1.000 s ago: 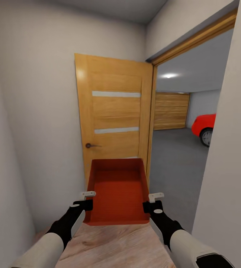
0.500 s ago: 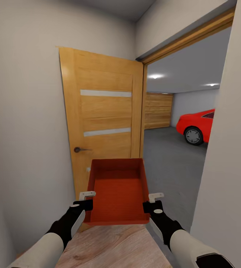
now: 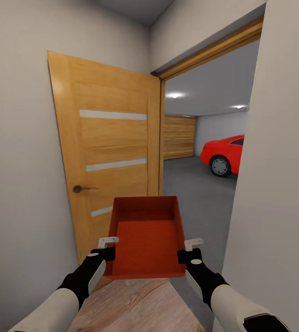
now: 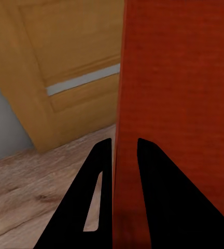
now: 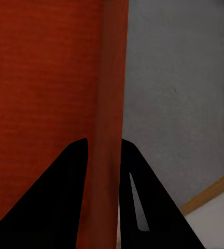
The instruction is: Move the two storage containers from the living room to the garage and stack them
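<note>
Both claws, left (image 3: 109, 247) and right (image 3: 191, 249), pinch the bin's (image 3: 146, 237) side walls; garage doorway (image 3: 200, 152) lies ahead-right.

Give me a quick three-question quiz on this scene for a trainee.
1. True or false: both grippers clamp the bin, the left gripper on one side wall and the right gripper on the other.
2. What is parked in the garage past the open door? A) red car B) bicycle C) van
3. Fill in: the bin is held over a ____ plank floor.

Key: 1 true. 2 A, the car shows through the doorway. 3 wood.
</note>
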Available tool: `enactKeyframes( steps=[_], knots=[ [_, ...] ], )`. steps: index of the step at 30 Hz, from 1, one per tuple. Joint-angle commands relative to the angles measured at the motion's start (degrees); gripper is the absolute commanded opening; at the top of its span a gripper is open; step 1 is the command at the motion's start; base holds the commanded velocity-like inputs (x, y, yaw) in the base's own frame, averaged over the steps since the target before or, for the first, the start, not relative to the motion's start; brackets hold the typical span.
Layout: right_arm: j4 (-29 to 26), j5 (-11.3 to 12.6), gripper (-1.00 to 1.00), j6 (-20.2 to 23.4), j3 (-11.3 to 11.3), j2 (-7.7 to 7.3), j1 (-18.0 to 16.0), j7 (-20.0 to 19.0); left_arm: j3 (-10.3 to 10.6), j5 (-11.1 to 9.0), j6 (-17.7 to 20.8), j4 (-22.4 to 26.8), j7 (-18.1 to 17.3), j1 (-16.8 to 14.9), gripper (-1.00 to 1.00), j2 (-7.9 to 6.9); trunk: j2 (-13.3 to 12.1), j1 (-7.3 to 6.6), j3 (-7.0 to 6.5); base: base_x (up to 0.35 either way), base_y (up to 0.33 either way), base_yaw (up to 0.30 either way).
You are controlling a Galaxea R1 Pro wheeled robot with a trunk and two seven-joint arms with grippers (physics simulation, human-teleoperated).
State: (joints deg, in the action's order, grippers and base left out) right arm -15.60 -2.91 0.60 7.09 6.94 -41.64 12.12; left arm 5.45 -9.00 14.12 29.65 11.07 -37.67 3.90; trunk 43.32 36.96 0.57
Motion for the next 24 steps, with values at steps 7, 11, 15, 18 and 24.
enactKeyframes(
  steps=[7, 11, 15, 18, 24],
  knots=[
    [0.22, -0.16, -1.00, 0.02, -0.76, -0.09, -0.02, 0.89, -1.06, 0.81, -0.32, 1.91, 0.88, -0.03, -1.00, -0.12, 0.06, 0.03, 0.06, 0.192, 0.245, -0.245],
    [0.22, -0.16, -1.00, 0.02, -0.76, -0.09, -0.02, 0.89, -1.06, 0.82, -0.32, 1.90, 0.88, -0.03, -1.00, -0.12, 0.06, 0.03, 0.06, 0.200, 0.259, -0.245],
    [0.22, -0.15, -1.00, 0.02, -0.76, -0.09, -0.02, 0.89, -1.06, 0.80, -0.32, 1.90, 0.88, -0.03, -1.00, -0.12, 0.06, 0.03, 0.06, 0.201, 0.260, -0.245],
    [0.22, -0.15, -1.00, 0.03, -0.76, -0.04, -0.02, 0.89, -1.06, 0.81, -0.32, 1.90, 0.88, -0.03, -1.00, -0.12, 0.06, 0.03, 0.06, 0.201, 0.260, -0.245],
    [0.22, -0.15, -1.00, 0.02, -0.76, -0.04, -0.02, 0.89, -1.06, 0.82, -0.32, 1.92, 0.88, -0.03, -1.00, -0.12, 0.06, 0.03, 0.06, 0.201, 0.260, -0.245]
  ],
)
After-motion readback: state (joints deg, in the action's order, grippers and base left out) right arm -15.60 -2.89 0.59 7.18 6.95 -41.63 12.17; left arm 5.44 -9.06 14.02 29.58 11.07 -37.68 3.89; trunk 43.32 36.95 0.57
